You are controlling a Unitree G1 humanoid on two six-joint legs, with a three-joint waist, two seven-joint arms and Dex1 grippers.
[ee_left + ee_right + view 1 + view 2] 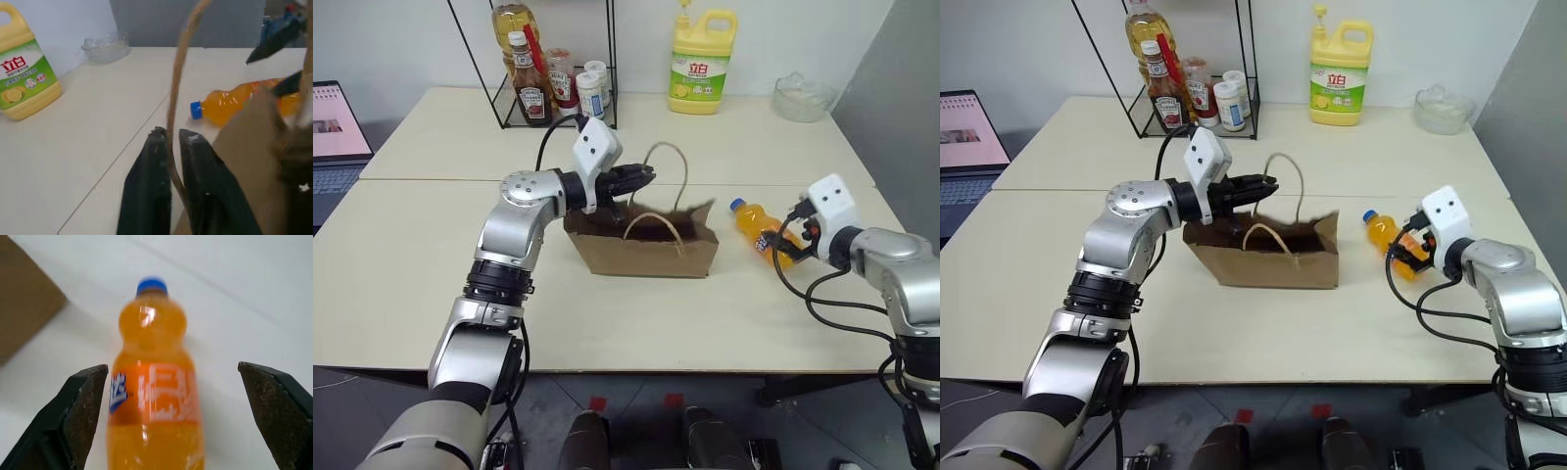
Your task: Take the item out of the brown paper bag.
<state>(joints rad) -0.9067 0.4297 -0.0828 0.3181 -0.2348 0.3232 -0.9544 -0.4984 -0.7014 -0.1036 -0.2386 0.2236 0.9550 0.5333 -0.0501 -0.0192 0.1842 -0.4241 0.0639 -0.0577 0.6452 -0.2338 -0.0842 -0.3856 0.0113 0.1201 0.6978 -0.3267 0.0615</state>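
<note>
The soda bottle (759, 228) already lies on the table at right of frame, outside the bag (646, 245), between the right gripper's (173, 406) wide-open fingers, while the left gripper (168, 142) pinches a bag handle (668, 166), nearly closed.

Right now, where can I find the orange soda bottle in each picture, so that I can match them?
Left eye: the soda bottle lies on the table, right of the paper bag.
Right eye: same place.
Left wrist: beyond the bag's handle.
Right wrist: centre, between the open fingers.
Shared landmark: its blue cap.
</note>
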